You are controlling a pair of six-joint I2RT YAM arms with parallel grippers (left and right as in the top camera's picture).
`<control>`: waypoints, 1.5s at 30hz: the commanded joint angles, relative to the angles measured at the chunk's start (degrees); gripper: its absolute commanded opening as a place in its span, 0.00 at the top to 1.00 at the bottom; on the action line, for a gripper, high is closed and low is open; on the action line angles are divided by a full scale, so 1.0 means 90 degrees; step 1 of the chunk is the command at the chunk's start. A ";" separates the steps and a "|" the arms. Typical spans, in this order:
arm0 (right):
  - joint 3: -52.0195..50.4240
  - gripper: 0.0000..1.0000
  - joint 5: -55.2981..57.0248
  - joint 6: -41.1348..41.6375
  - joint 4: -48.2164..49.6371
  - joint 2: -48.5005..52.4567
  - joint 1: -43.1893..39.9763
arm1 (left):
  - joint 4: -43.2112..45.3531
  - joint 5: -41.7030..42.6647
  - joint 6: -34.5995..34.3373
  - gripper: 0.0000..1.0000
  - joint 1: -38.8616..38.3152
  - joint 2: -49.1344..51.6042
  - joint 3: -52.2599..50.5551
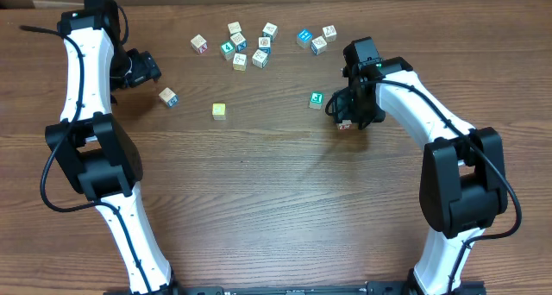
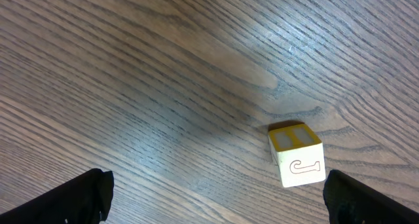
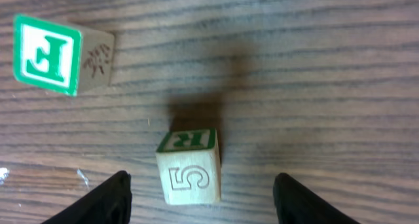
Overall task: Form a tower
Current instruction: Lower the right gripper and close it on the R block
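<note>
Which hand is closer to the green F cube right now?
Right. The right hand sits just beside the green F cube; the left hand is far off on the opposite side.

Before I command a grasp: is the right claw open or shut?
Open. The right claw has its fingers wide apart, the 5 block between them, touching neither.
</note>
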 commanded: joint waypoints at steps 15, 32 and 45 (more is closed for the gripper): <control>-0.0039 0.45 0.0075 0.0034 0.0104 -0.0039 0.0112 | -0.0002 0.0029 -0.0129 0.00 -0.0029 -0.0236 0.0124; -0.0041 0.47 0.0338 0.0107 0.0158 0.0083 0.0182 | 0.0000 0.0029 -0.0129 0.01 -0.0039 -0.0236 0.0124; -0.0041 0.54 0.0335 0.0107 0.0209 0.0393 0.0182 | 0.0002 0.0029 -0.0129 0.00 -0.0046 -0.0236 0.0124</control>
